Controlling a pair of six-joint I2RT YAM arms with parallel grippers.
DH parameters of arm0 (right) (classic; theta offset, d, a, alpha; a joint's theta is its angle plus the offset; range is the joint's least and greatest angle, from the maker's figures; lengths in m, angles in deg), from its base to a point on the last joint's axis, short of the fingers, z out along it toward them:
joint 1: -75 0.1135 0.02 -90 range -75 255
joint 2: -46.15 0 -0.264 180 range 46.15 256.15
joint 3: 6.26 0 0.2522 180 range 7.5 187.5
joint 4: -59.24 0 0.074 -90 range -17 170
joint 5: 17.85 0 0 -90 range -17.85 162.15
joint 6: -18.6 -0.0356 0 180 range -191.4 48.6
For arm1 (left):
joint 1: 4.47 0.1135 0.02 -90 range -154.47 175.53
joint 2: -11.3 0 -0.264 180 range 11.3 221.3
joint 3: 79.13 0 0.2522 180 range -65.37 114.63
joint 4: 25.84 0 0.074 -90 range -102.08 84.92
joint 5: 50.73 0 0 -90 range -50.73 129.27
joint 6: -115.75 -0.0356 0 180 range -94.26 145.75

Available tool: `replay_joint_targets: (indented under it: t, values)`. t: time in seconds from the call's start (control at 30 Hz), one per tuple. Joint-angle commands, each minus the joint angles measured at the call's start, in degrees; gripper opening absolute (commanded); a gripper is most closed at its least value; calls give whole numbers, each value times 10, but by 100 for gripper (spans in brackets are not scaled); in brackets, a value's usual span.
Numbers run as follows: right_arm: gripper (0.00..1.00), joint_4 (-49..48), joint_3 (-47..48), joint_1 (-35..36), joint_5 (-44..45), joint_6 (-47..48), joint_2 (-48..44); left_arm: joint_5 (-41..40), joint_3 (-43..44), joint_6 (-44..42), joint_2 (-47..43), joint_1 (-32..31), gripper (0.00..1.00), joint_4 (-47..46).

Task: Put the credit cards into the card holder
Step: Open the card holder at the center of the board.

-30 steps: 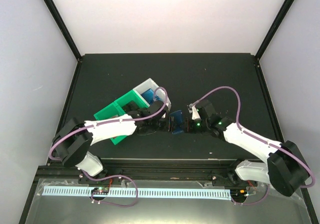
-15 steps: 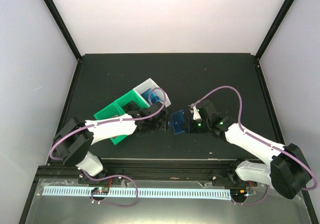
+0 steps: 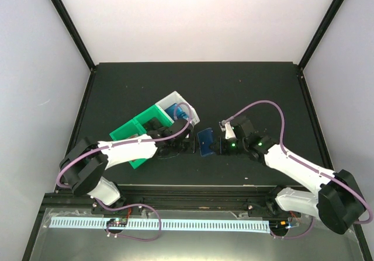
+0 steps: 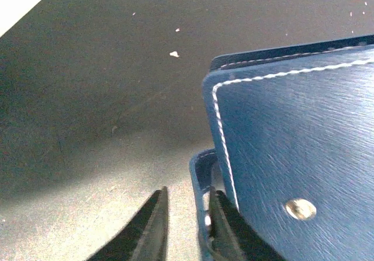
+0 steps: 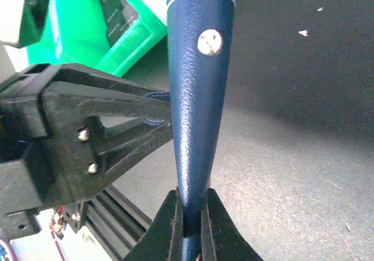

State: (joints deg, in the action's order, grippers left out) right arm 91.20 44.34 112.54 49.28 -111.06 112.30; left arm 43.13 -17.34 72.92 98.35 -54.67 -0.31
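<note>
On my feed the right gripper [image 5: 188, 207] is clamped tight on one edge of the card holder [image 5: 198, 86], holding it over the table [image 3: 245, 86] between the two arms. The left gripper [image 4: 186, 217] has its jaws narrowed around the clasp tab [image 4: 197, 170], but I can't tell if it's actually pinching it. Behind that are the green bin [image 3: 125, 131] and the white bin [image 3: 176, 96], which has blue cards [image 3: 173, 110] in it.
</note>
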Motion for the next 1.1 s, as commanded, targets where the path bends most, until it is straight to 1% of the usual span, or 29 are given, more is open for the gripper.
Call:
replay_joint_targets:
  t: [0.0,0.13,0.27,0.33,0.43,0.5,0.57,0.8,0.97,1.07]
  values:
    - [1,-34,-8,3,-26,-13,-19,14,-13,5,-4,4,17,-23]
    - [1,-26,-12,3,-18,-11,-13,0,-19,4,-8,4,3,-15]
    - [2,6,-13,3,25,4,8,5,-27,-3,-23,4,2,-17]
    - [14,21,-14,3,43,12,22,17,-36,-7,-34,4,2,-25]
    - [36,34,-15,3,62,22,42,49,-50,-12,-47,4,2,-42]
    - [46,37,-14,3,66,27,52,73,-58,-17,-52,4,2,-55]
    - [54,42,-10,2,69,33,62,96,-63,-20,-52,4,2,-65]
    - [64,57,6,12,67,50,80,130,-65,-29,-46,4,2,-78]
    - [72,66,23,37,77,66,89,151,-59,-39,-51,4,2,-90]
    - [74,74,35,47,94,70,100,153,-56,-43,-53,4,2,-84]
